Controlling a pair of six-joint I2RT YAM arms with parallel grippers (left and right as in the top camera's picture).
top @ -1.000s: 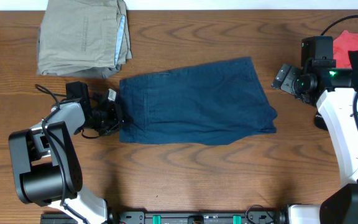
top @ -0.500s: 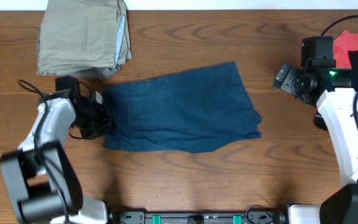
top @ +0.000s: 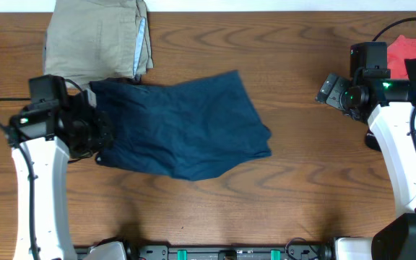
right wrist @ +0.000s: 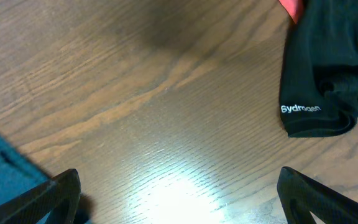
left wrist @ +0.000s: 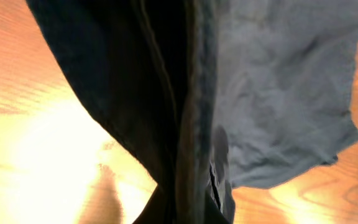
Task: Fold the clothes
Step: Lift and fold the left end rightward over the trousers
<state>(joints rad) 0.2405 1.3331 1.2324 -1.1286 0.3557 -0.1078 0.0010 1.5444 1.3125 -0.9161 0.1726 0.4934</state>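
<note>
Dark navy denim-like shorts (top: 183, 126), edge pinched in the left jaws, now dragged leftward across the wooden desk (top: 266, 209) — likely repositioning before a fold — right jaws spread wide.

The overhead camera looks straight down on the table (top: 215, 209). My left wrist camera looks down past the held shorts (left wrist: 278, 93), wood showing on both sides. My right wrist camera looks down at wood right of the shorts, sharing their corner with overhead.
</note>
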